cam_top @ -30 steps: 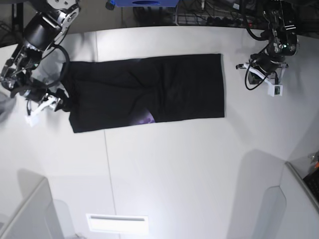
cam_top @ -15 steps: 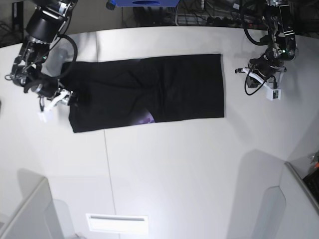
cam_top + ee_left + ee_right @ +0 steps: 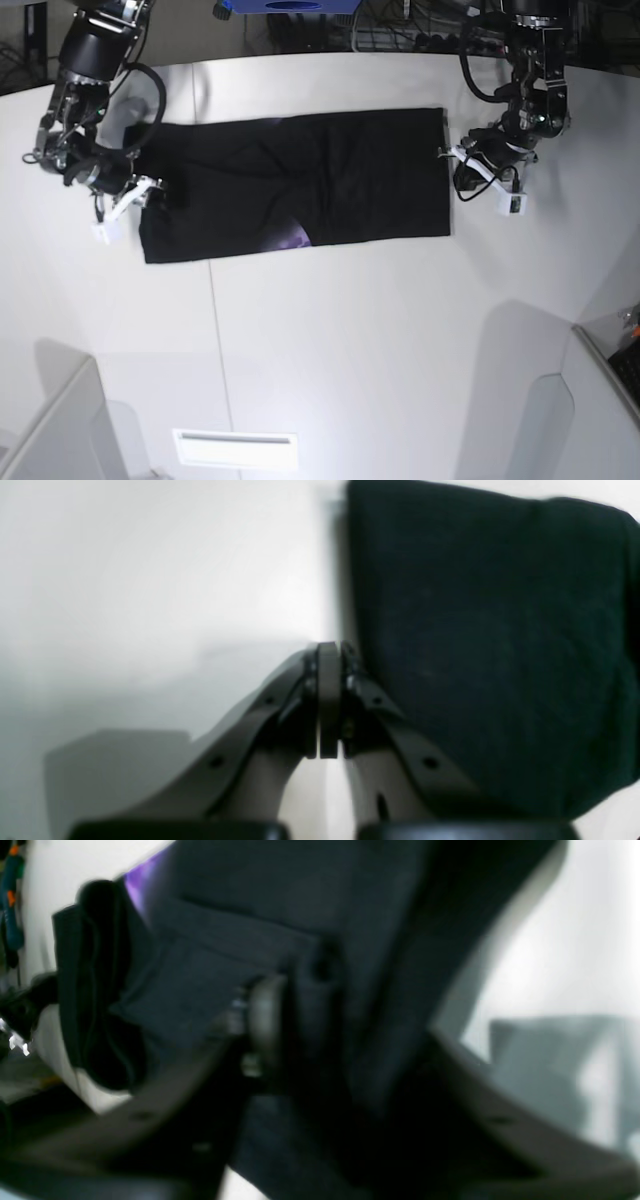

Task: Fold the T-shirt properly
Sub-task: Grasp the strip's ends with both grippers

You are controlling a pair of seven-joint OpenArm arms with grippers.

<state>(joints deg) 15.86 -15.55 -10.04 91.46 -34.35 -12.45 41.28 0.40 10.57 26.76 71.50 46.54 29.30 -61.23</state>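
Long black T-shirt [image 3: 300, 185], purple glimpse

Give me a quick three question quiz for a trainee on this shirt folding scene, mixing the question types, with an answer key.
1. True or false: the left tool is shut with no cloth between its tips.
2. Multiple choice: the right tool is
A. open above bare table
B. closing on the T-shirt
C. out of view
3. Fill in: the print peeking out at the shirt's near edge in the base view is ____ in colour.

Key: 1 true. 2 B. 3 purple.
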